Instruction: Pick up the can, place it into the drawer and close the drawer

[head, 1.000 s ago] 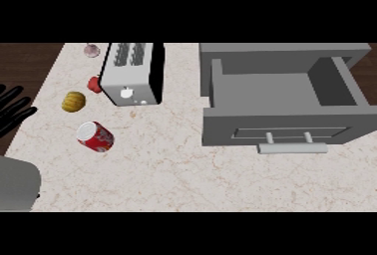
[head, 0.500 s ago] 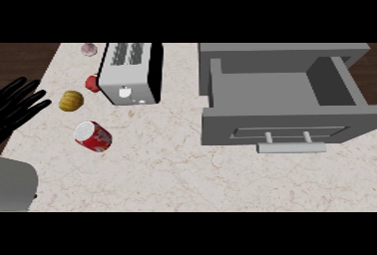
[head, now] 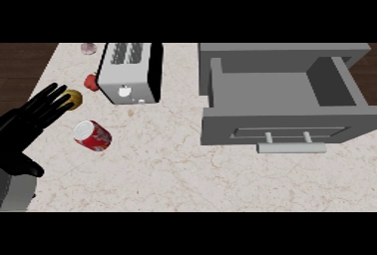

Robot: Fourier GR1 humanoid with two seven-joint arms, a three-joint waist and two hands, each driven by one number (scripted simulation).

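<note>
A red can [head: 93, 135] with a white top stands upright on the marble counter [head: 169, 169], left of centre. My left hand [head: 28, 124] is at the left edge with fingers straight and spread, just left of the can and apart from it. The grey drawer [head: 283, 112] at the right is pulled open, its inside bare, with a handle [head: 290, 147] on its front. My right hand does not show.
A silver toaster [head: 131, 72] stands at the back left. Near it are a small red object [head: 91, 81], a yellow-brown round object [head: 74, 98] by my fingertips, and a pinkish object [head: 89, 48] at the far edge.
My left hand has come further into view from the left edge, towards the can. The can shows its white top as before, and the view has shifted slightly.
</note>
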